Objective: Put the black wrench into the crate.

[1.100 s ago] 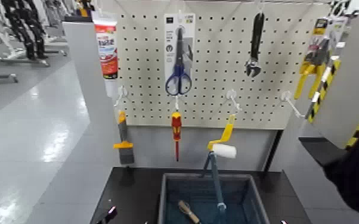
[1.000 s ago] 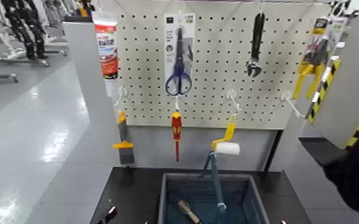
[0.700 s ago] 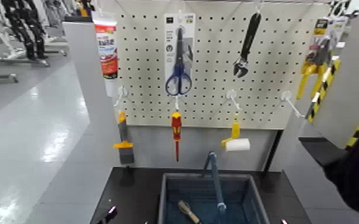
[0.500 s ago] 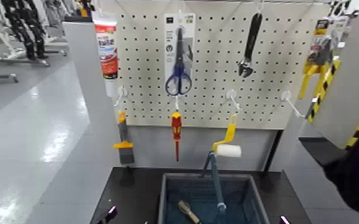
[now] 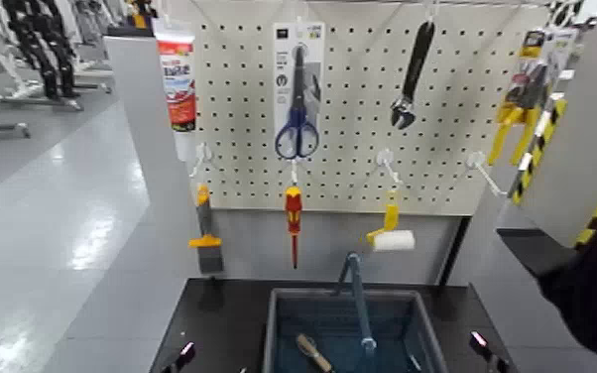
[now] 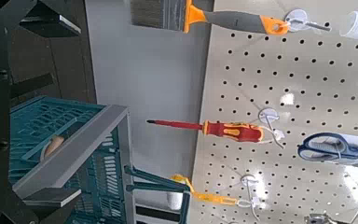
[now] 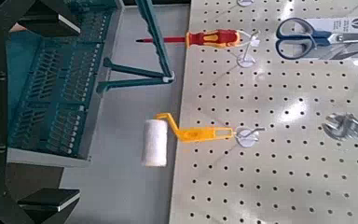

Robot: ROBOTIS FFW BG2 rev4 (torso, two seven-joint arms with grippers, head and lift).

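Hanging on the pegboard [image 5: 347,179], the black wrench [image 5: 415,74] is above and behind the crate [image 5: 281,327], tilted. Near the crate's front right corner is the right gripper [image 7: 51,112], its 2 fingers spread, grasping nothing. The left gripper [image 6: 51,114], left of the crate, also has 2 fingers parted and empty. Inside the crate lies 1 wooden-handled item [image 5: 312,352].

Left gripper [image 6: 71,114] low — fingers spread; right gripper [image 7: 71,112] likewise low — spread.
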